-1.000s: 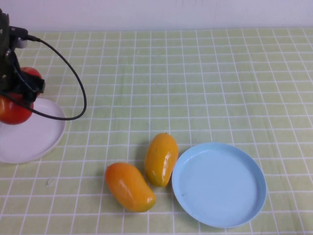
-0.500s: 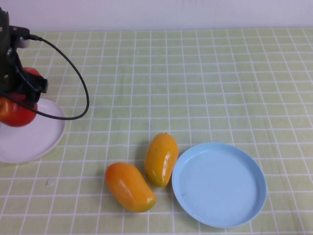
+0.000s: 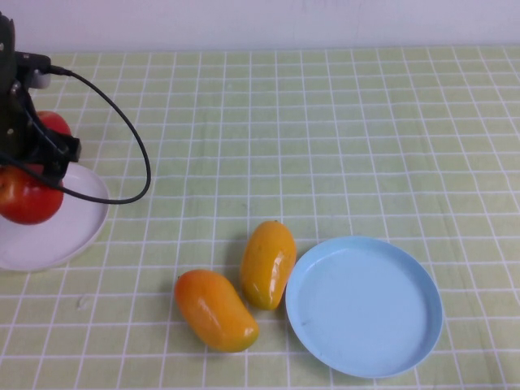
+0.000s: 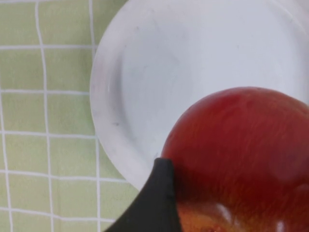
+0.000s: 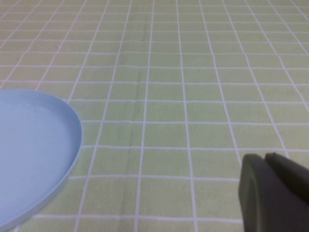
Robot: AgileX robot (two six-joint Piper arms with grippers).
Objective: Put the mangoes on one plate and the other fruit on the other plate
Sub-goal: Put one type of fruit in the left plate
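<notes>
Inspection runs from my left side across the desk. My left tool hangs over the white plate at the far left edge, jaws at their widest, with a red apple between them; in the left wrist view one dark finger lies against the apple's skin over the plate. The apple is still gripped. A second apple shows partly behind the arm, just beyond the plate.

Step in hand, in my judgement: setting this apple down on the white plate. To do it well I should see it settled on the flat of the plate, away from the rim, and lift straight up so the fingers do not roll it off.

Near the middle, two mangoes lie side by side on the cloth, the right one just beside the blue plate, which holds nothing. My right tool is closed and holds nothing; it is out of the high view, low over the cloth near the blue plate.

Against the frame a second ago, the apple sits lower and further onto the plate, and the arm has shifted slightly. Mangoes and blue plate are unchanged.
</notes>
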